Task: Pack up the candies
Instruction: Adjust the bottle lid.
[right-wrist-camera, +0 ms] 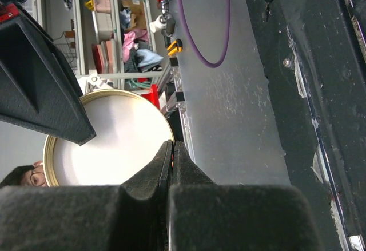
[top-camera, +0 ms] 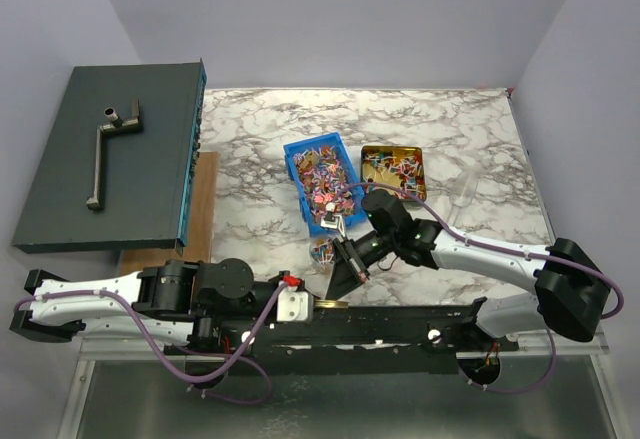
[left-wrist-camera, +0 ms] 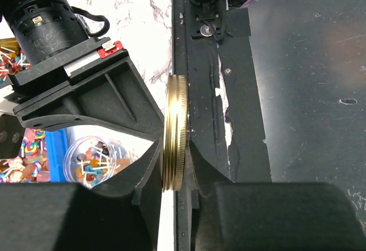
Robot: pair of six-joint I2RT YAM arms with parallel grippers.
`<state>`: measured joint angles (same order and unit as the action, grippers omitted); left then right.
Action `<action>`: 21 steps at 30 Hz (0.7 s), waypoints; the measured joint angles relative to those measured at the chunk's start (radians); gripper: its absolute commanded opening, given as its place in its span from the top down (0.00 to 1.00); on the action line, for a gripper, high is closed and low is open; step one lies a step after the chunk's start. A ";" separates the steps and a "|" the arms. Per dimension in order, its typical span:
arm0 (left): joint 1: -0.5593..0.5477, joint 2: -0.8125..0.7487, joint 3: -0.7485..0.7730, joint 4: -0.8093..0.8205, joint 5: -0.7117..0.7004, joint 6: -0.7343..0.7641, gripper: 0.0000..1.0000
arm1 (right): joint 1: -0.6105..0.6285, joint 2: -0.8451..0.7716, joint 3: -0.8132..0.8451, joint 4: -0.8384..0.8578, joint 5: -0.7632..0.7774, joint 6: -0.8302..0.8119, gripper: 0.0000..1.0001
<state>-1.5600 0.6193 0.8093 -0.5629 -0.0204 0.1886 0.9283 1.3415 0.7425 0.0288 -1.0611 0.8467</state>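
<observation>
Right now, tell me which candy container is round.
The small clear jar, nearest the arms' bases; the blue bin and the gold tin behind it are both rectangular and opaque.

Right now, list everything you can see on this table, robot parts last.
candies: many, mixed colours, in bin, tin and jar
blue bin: one, blue, mid-table
gold tin: one, gold, right of the bin
clear jar: one, clear, near side of the bin
gold lid: one, gold, on edge at the near table edge
dark case: one, dark grey, far left
crank handle: one, grey, on the case
wooden board: one, brown, under the case's right side
table: one, white marble, under bin, tin and jar
left pincer: one, black, closed on the gold lid
right pincer: one, black, shut and empty, beside the jar
</observation>
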 measured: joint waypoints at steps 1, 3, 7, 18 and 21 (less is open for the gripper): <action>0.000 0.001 0.000 0.000 0.000 0.001 0.83 | 0.000 0.000 0.000 0.000 0.000 0.000 0.99; 0.000 0.004 0.000 0.001 0.000 0.003 0.86 | 0.000 0.000 -0.002 0.000 0.000 0.000 0.95; 0.000 0.008 0.000 0.001 0.001 0.004 0.88 | 0.000 0.002 -0.002 -0.001 0.001 -0.003 0.90; 0.000 0.037 0.000 -0.010 0.001 -0.006 0.95 | -0.001 -0.014 0.043 -0.159 0.153 -0.099 0.74; 0.000 0.047 0.000 -0.010 0.000 -0.024 0.96 | -0.010 -0.048 0.058 -0.208 0.228 -0.130 0.73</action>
<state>-1.5600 0.6662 0.8097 -0.5724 -0.0208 0.1650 0.9180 1.2930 0.8001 -0.1787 -0.8333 0.7162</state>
